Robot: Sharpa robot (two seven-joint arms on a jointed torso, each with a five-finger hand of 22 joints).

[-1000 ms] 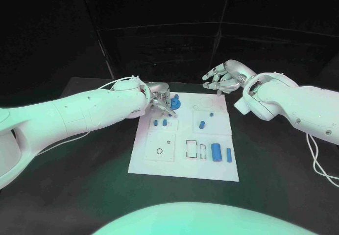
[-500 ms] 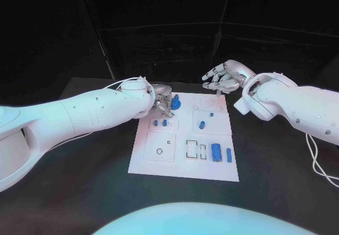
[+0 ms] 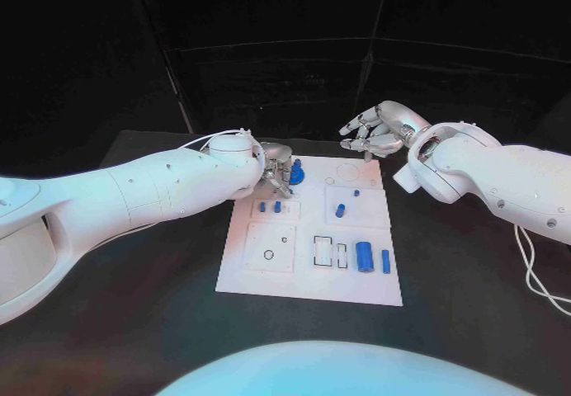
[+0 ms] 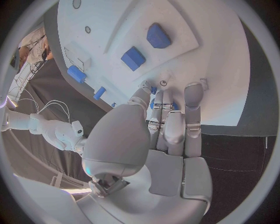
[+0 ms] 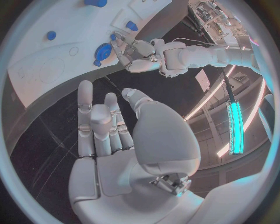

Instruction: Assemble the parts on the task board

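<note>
Carefully — your left hand [image 3: 276, 167] is pinching a small blue part [image 4: 154, 90] at the far-left corner of the board [image 3: 307, 280]; a slip is risking a drop. Your right hand [image 3: 374, 129] is hovering released.

A robotics lab or test cell, by the look of it. A matte black table [image 3: 143, 330] carries a flat white task board [image 3: 309, 280] marked with outlined slots, squared to the table's far edge. Black curtain panels on a thin frame [image 3: 274, 74] close off the space behind. The right wrist view catches a long glowing ceiling light strip [image 5: 235, 126] and cluttered equipment racks [image 5: 213, 11] beyond.
</note>
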